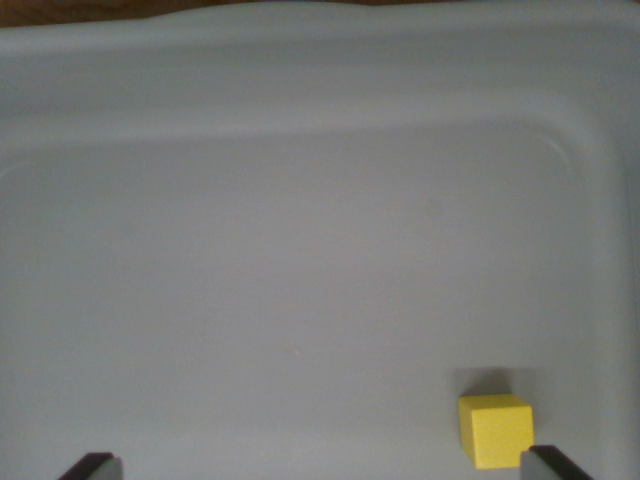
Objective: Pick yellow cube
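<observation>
The wrist view is looking down into a pale grey tray [300, 120], its raised wall running along the top and curving down the wrist view's right side. A thin strip of brown surface [100, 10] is showing beyond the top wall.

At the bottom left, one dark fingertip [92, 466] of the gripper [320, 466] is poking into the picture. Most of the tray floor between the tips is lying bare.

Toward the bottom right corner of the tray, the yellow cube [494, 430] is sitting flat on the floor, casting a small shadow behind it. It is lying near the right wall, though apart from it.

Just right of the cube, the other dark fingertip [556, 464] is showing right beside its lower right corner in the picture; whether it is touching cannot be told. The claw is spread wide, pinching nothing, with the cube showing just inside the right tip in the picture.
</observation>
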`<action>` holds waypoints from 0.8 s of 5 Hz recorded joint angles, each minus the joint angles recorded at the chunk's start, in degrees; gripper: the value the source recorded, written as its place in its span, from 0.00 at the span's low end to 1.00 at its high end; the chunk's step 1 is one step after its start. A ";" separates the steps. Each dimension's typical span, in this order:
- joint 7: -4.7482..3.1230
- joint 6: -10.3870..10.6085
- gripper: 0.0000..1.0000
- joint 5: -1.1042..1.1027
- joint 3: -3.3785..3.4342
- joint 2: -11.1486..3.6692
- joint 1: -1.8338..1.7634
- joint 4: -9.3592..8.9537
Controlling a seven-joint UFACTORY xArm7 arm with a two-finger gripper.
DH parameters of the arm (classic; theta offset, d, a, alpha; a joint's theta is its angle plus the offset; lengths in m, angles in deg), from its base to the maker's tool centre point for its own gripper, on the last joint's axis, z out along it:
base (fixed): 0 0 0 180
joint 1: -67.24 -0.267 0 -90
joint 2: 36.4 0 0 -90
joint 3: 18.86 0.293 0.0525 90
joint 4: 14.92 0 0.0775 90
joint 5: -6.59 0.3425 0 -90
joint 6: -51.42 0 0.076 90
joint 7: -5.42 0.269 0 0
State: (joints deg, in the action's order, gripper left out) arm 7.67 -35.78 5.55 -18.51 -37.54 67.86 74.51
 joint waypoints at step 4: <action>-0.33 0.65 0.00 0.04 -0.11 -0.14 0.13 -0.56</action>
State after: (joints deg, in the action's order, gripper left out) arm 7.34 -35.13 5.59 -18.62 -37.68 68.00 73.94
